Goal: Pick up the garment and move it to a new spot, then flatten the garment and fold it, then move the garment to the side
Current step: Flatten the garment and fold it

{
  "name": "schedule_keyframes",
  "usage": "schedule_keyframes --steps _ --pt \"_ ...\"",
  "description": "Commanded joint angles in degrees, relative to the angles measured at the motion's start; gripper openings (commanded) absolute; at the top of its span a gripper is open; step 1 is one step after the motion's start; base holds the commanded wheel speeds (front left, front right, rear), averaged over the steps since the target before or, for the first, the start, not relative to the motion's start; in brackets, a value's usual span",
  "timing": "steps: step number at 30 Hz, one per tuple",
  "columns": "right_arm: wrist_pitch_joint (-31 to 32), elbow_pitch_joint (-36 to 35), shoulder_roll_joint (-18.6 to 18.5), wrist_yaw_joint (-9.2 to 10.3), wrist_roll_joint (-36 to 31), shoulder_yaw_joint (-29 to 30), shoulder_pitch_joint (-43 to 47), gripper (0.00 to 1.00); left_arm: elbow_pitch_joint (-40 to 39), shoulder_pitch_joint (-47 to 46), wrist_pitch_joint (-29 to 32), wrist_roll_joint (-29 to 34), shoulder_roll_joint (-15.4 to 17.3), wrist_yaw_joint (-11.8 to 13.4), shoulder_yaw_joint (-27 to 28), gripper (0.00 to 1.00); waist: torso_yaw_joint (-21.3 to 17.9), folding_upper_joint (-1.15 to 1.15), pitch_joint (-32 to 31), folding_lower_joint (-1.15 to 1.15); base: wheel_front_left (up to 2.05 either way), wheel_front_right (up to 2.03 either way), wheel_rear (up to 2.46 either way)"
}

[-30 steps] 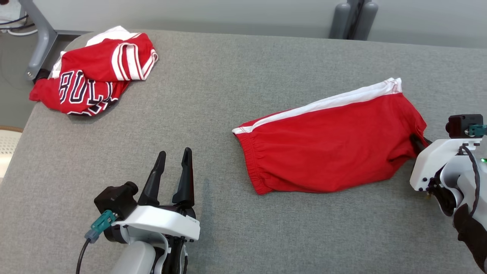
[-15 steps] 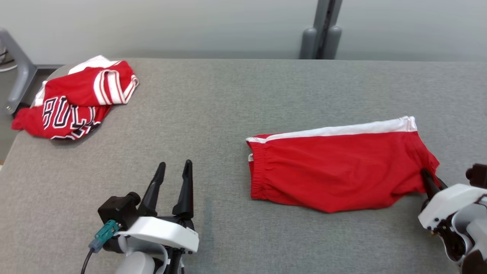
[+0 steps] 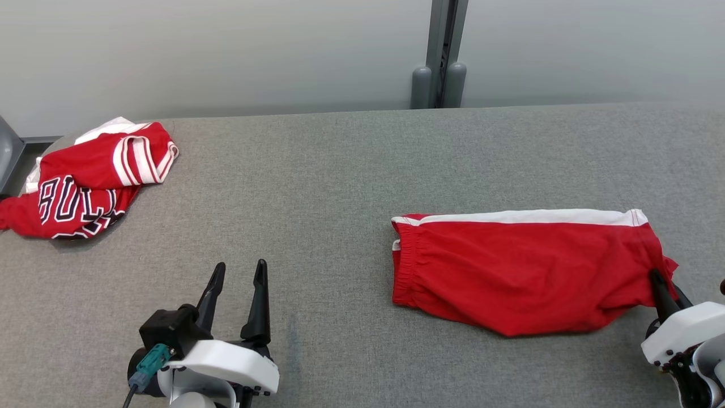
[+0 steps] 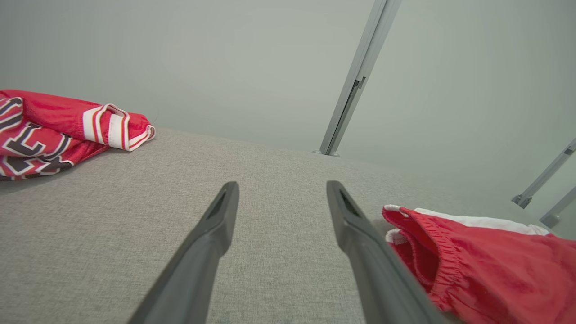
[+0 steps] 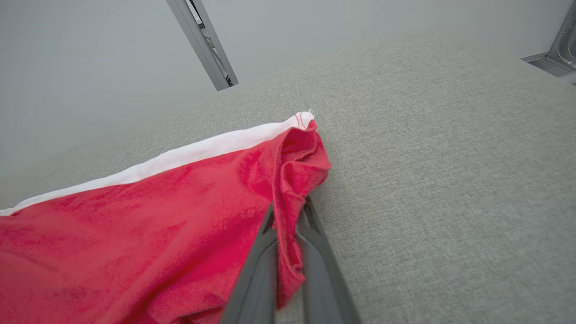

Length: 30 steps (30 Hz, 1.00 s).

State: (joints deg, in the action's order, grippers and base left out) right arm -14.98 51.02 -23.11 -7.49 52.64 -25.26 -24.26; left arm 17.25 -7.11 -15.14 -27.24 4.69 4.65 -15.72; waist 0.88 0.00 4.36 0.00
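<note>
Far left: crumpled red jersey (image 3: 85, 187) on back corner of counter (image 3: 317, 170), well apart from the work.
Left fingers (image 3: 259, 300): spread wide, empty, over bare counter.
Right of centre: red shorts (image 3: 521, 272) lying mostly flat on counter, white stripe along far edge, elastic waistband facing left.
Right fingers (image 5: 321, 270): pressed together, pinching bunched hem corner at shorts' right end.
Handling, judged: light, soft, limp cloth; likely to bunch and drag from one corner. Waistband looks the firmer second hold.
</note>
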Motion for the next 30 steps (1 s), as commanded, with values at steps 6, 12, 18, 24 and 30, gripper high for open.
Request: schedule_keyframes --steps 6,12,18,24,30 --pt "-0.3 -0.9 0.6 -0.01 -3.4 3.1 2.2 0.0 1.3 0.6 0.0 1.7 0.1 -0.5 1.4 1.0 0.8 0.0 -1.0 0.0 0.0 0.0 0.0" --pt "-0.3 -3.9 0.6 -0.01 -6.1 3.5 0.7 0.0 2.1 0.6 0.0 2.1 -0.6 -1.0 2.3 1.0 2.6 0.0 -2.0 0.0 0.0 0.0 0.0" --pt "2.6 -11.9 1.6 -0.01 -8.9 1.9 -0.6 0.0 2.3 0.9 0.0 1.8 -1.1 -1.5 2.8 1.0 4.2 0.0 -3.0 0.0 0.0 0.0 0.0" --pt "8.1 -19.2 5.5 -0.01 -11.8 -1.8 -2.3 0.0 2.1 0.5 0.0 1.5 -1.5 -1.7 3.3 1.0 5.4 0.0 -3.0 0.0 0.0 0.0 0.0" --pt "12.1 -20.5 9.2 -0.01 -13.8 -6.1 -3.2 0.0 2.0 -0.6 0.0 1.4 -1.6 -2.0 3.5 1.0 6.8 0.0 -2.2 0.0 0.0 0.0 0.0"
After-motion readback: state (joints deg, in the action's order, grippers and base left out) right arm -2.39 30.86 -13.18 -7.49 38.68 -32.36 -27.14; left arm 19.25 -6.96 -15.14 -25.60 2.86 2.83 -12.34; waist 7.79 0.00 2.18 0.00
